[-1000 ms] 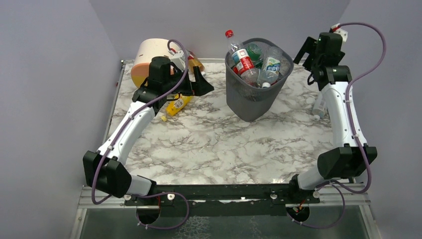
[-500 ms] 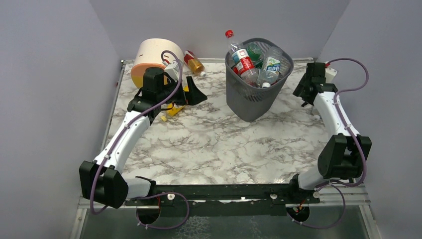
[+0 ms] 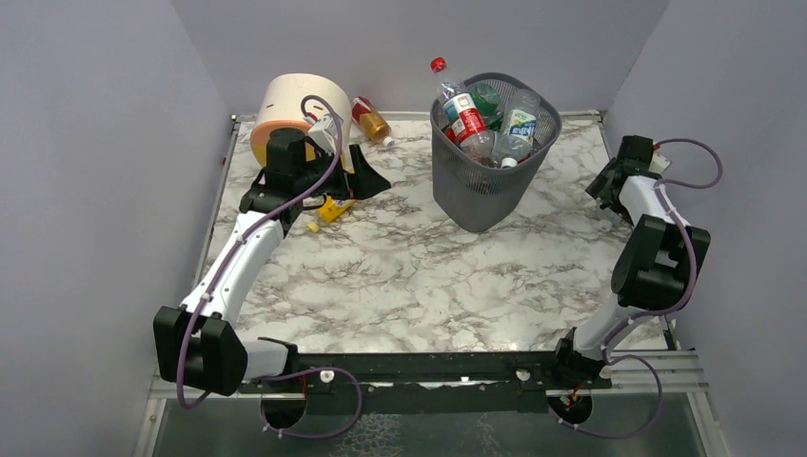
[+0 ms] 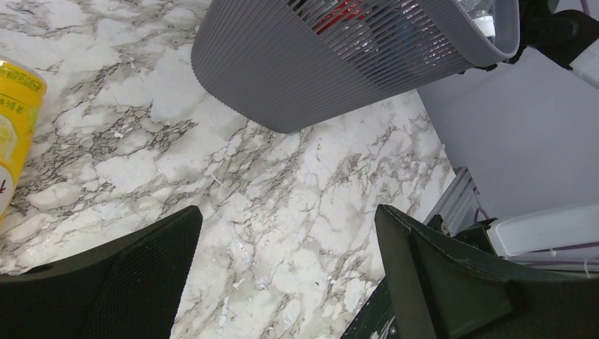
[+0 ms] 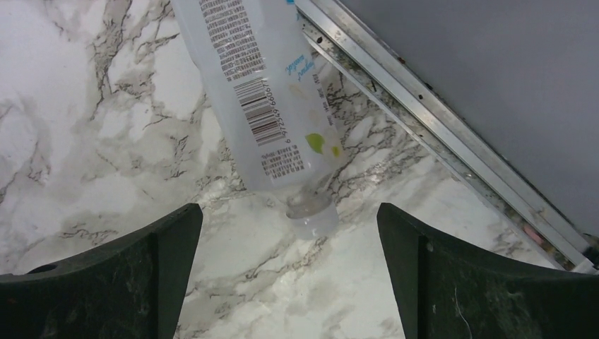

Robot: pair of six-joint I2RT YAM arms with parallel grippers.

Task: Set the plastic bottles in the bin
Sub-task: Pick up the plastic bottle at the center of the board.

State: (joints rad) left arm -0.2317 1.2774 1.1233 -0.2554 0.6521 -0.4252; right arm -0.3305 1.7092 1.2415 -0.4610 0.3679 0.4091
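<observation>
I read the right pincer (image 5: 286,215) wide open and empty above a clear bottle (image 5: 261,99) at the surface's (image 5: 85,176) right edge; left pincer (image 4: 286,219) wide open, empty, near a yellow bottle (image 4: 14,120).

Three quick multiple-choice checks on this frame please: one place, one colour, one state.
1. The clear bottle in the right wrist view lies by which edge of the table? A left, B right, C near.
2. The bottle beside the left gripper is: A yellow, B blue, C black.
3. The left gripper is: A shut on a bottle, B shut and empty, C open and empty.
Key: B, it lies flat beside the metal rail at the right side; A, its body is yellow; C, the jaws stand wide apart with nothing between them.
</observation>
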